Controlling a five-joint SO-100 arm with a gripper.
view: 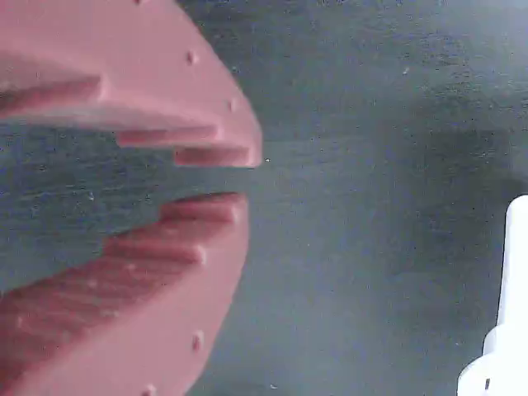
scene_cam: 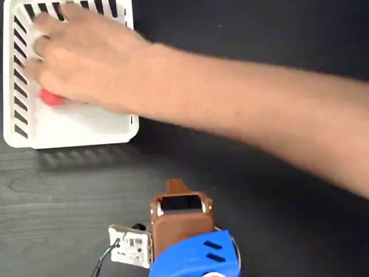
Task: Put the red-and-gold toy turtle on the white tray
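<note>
The white tray [scene_cam: 86, 130] lies at the upper left in the fixed view. A person's hand [scene_cam: 75, 55] reaches in from the right and covers most of it. Under the hand, only a small coral-red bit of the toy turtle [scene_cam: 51, 97] shows on the tray; its gold shell is hidden. My gripper [scene_cam: 176, 186] rests low at the bottom centre, far from the tray, pointing up the picture. In the wrist view my pink fingers [view: 206, 210] stand almost together, with a thin slit and nothing between them, so the gripper [view: 243, 179] is shut on nothing.
The person's forearm [scene_cam: 259, 115] crosses the dark table [scene_cam: 69, 184] from the right edge to the tray. A small circuit board with wires [scene_cam: 131, 245] sits by my blue arm [scene_cam: 199, 257]. A white edge [view: 511, 313] shows at the right of the wrist view.
</note>
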